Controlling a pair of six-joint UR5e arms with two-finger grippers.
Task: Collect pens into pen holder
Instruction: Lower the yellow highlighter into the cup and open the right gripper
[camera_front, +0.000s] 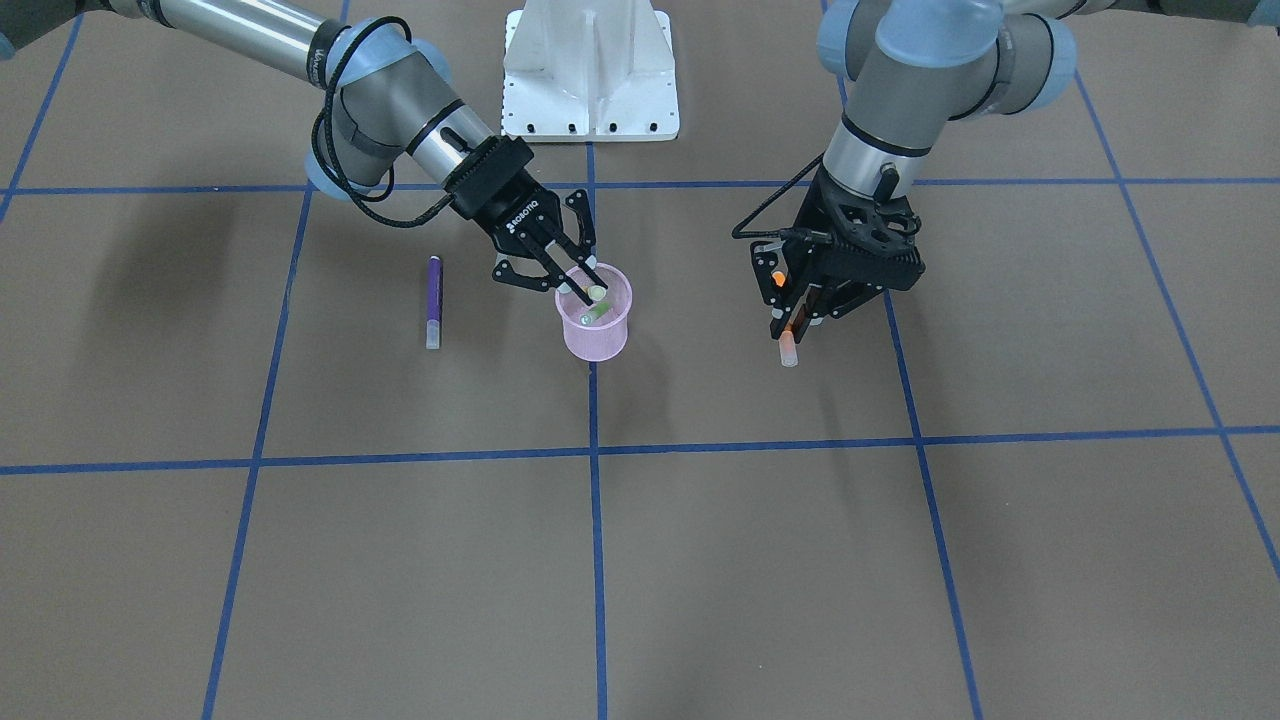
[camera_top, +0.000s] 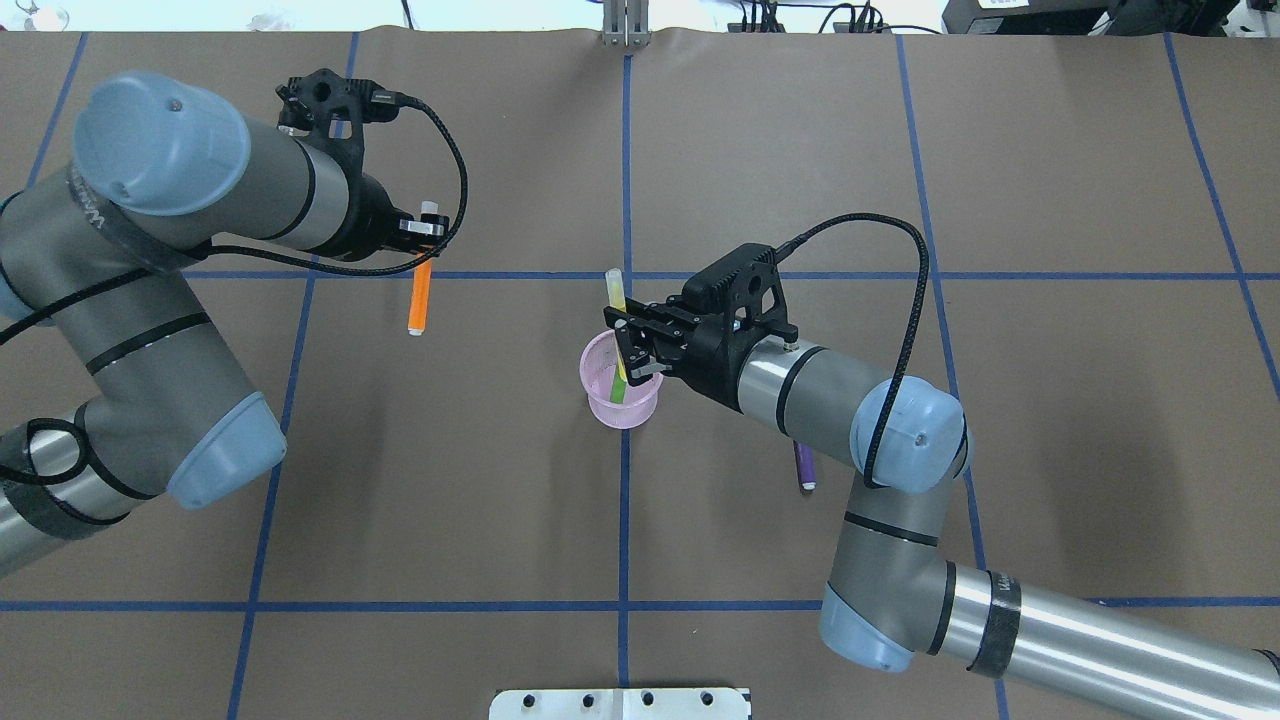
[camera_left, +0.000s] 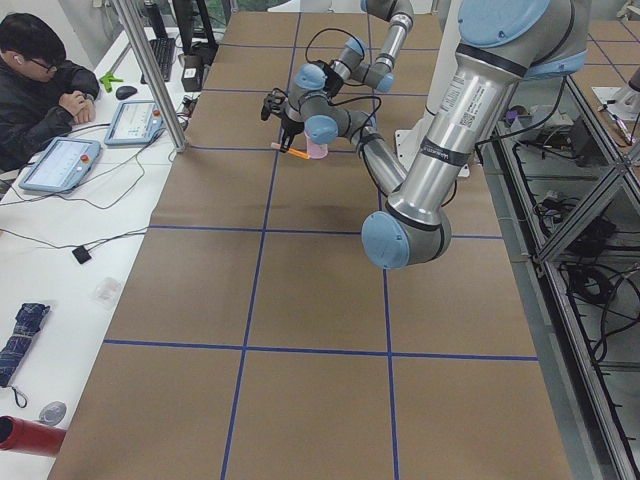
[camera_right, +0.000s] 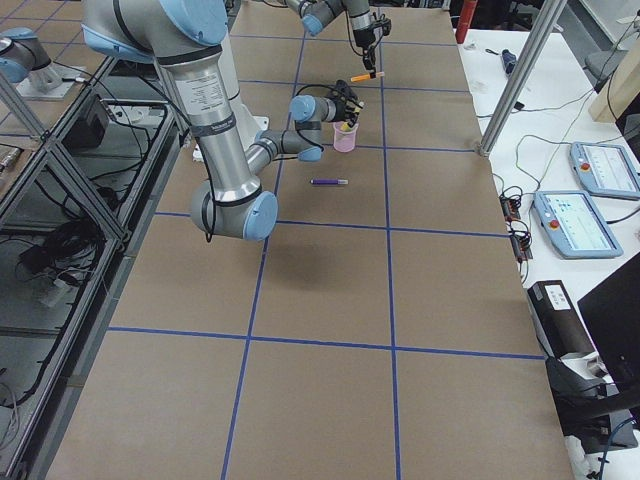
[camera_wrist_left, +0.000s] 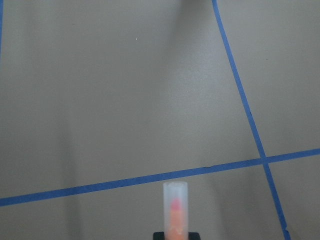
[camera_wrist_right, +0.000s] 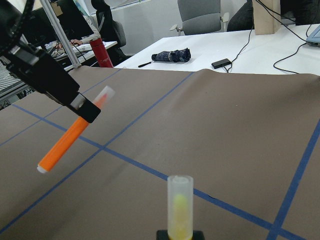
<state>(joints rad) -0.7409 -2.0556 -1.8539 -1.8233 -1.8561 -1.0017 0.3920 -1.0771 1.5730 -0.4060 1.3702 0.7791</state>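
Note:
The pink pen holder (camera_front: 597, 338) (camera_top: 622, 408) stands near the table's middle. My right gripper (camera_front: 578, 280) (camera_top: 628, 352) hangs over its rim, shut on the yellow pen (camera_top: 613, 292) (camera_wrist_right: 180, 205). That pen is tilted, its lower end inside the cup and its pale cap sticking up. My left gripper (camera_front: 795, 318) (camera_top: 428, 240) is shut on the orange pen (camera_top: 418, 300) (camera_wrist_left: 175, 210) (camera_wrist_right: 65, 145), held above the table away from the cup. The purple pen (camera_front: 434, 300) (camera_right: 328, 182) lies flat on the table, partly hidden under my right arm in the overhead view.
The robot's white base plate (camera_front: 590, 70) sits at the table's robot side. Blue tape lines (camera_front: 597, 520) grid the brown table cover. A person (camera_left: 40, 90) sits at a desk with tablets beyond the table's far edge.

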